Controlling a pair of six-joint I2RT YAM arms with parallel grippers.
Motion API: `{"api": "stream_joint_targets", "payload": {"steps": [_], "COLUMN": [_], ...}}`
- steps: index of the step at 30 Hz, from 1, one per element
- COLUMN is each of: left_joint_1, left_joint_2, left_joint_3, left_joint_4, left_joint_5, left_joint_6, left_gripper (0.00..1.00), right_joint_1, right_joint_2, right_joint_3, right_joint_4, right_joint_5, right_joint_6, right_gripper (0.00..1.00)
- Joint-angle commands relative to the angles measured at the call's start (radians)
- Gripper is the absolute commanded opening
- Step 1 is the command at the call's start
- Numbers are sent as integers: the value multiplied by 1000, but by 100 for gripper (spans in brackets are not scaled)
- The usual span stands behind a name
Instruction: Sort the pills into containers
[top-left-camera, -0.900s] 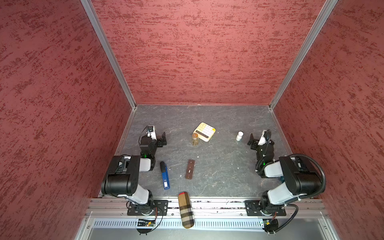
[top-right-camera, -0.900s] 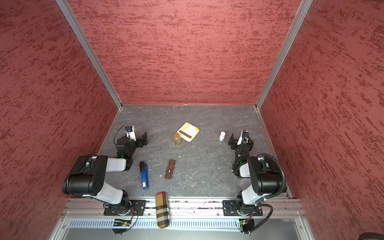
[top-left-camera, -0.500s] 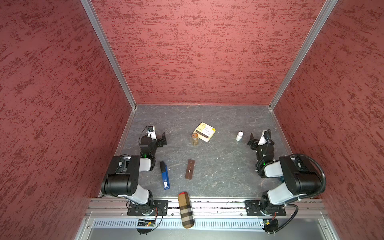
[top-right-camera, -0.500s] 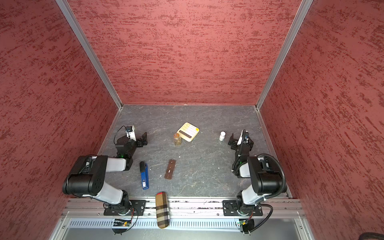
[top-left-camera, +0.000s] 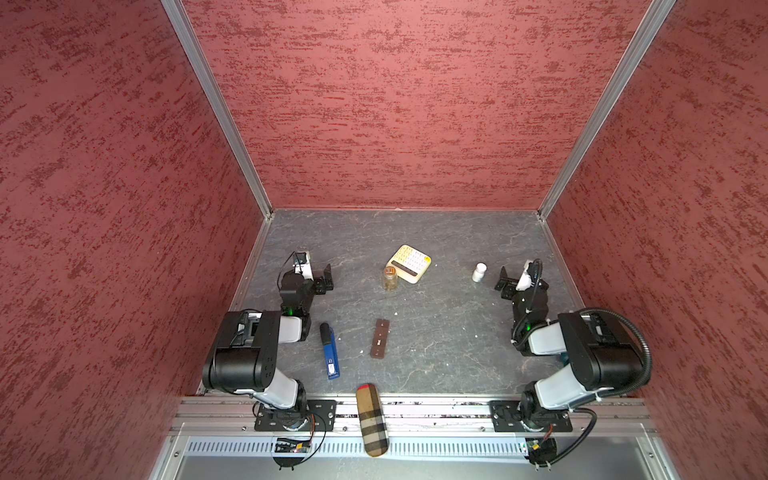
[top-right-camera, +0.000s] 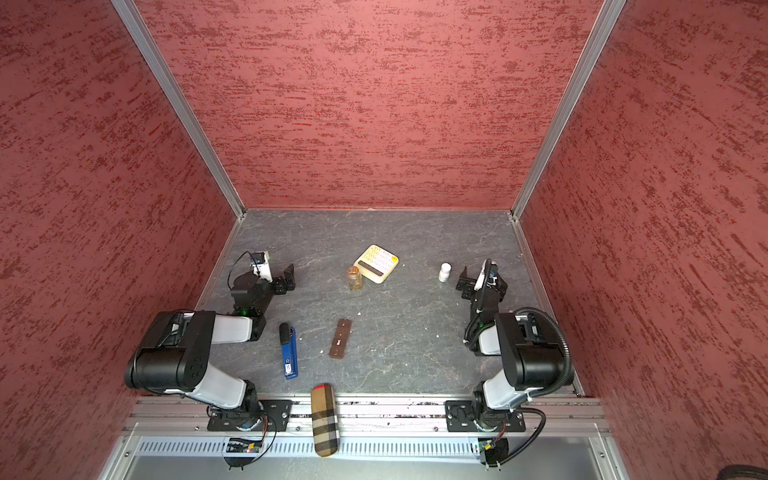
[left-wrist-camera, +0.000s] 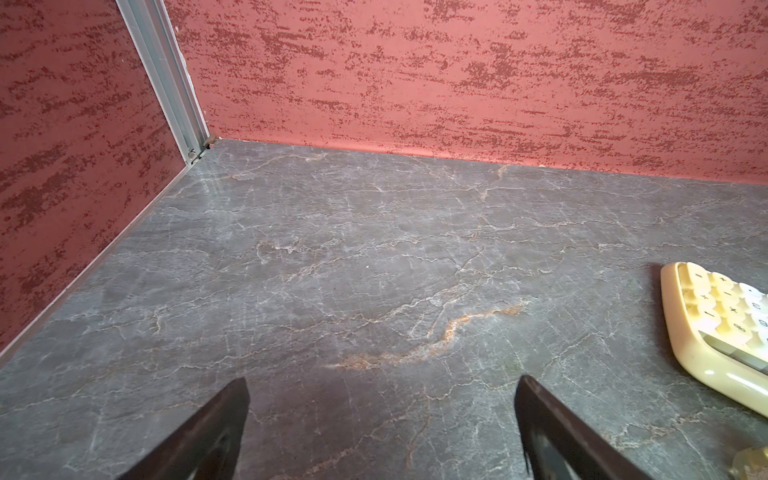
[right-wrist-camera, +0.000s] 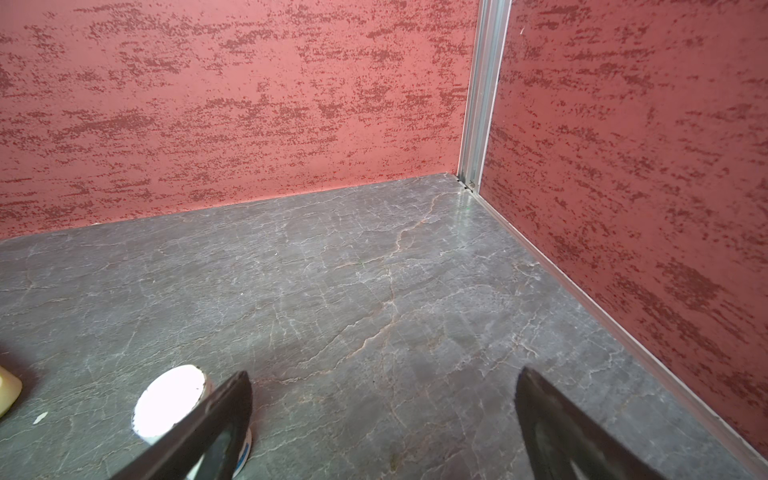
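The containers (top-left-camera: 380, 338) (top-right-camera: 340, 338) are one dark brown strip box lying flat at mid-floor, lids down. A few tiny white pills (top-left-camera: 396, 312) (top-right-camera: 321, 352) lie scattered on the grey floor around it. My left gripper (top-left-camera: 326, 279) (top-right-camera: 287, 277) (left-wrist-camera: 382, 386) rests low at the left. It is open over bare floor, far from the strip. My right gripper (top-left-camera: 503, 283) (top-right-camera: 464, 280) (right-wrist-camera: 384, 376) rests at the right. It is open and empty, with a small white bottle (right-wrist-camera: 170, 401) just outside one finger.
The white bottle (top-left-camera: 479, 272) (top-right-camera: 444, 272) stands right of centre. An amber bottle (top-left-camera: 389, 279) (top-right-camera: 354, 278) stands beside a cream calculator (top-left-camera: 409, 257) (top-right-camera: 376, 264) (left-wrist-camera: 715, 328). A blue stapler (top-left-camera: 329, 351) (top-right-camera: 289, 351) lies left of the strip. A plaid case (top-left-camera: 372, 419) (top-right-camera: 325, 419) overhangs the front rail.
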Motion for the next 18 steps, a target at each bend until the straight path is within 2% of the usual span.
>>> {"api": "stream_joint_targets", "payload": {"steps": [1,14,15,16,18], "left_joint_1": [11,20,18,14,2], "left_joint_2": [-2,-3,-11,-45,-157], "left_joint_3": [12,12,16,30,72], "left_joint_4": [-4,-1,-13,-65,-236], "left_joint_5": [18,32,26,-1,-84], "left_joint_6": [-9,-13,-11,-12,-32], "left_gripper": [99,100,100,98,97], "right_joint_1": [-5,-11,-13,-13,-14], "right_joint_2": [-5,-5,-7,-17,-150], "right_joint_3": [21,27,26,16,28], "right_joint_4": [24,9,10,29,-111], "right_joint_5": [15,-2,-7,-3,-14], "right_joint_6": [-2,4,5,3,-2], "right_gripper": [99,99,92,79,75]}}
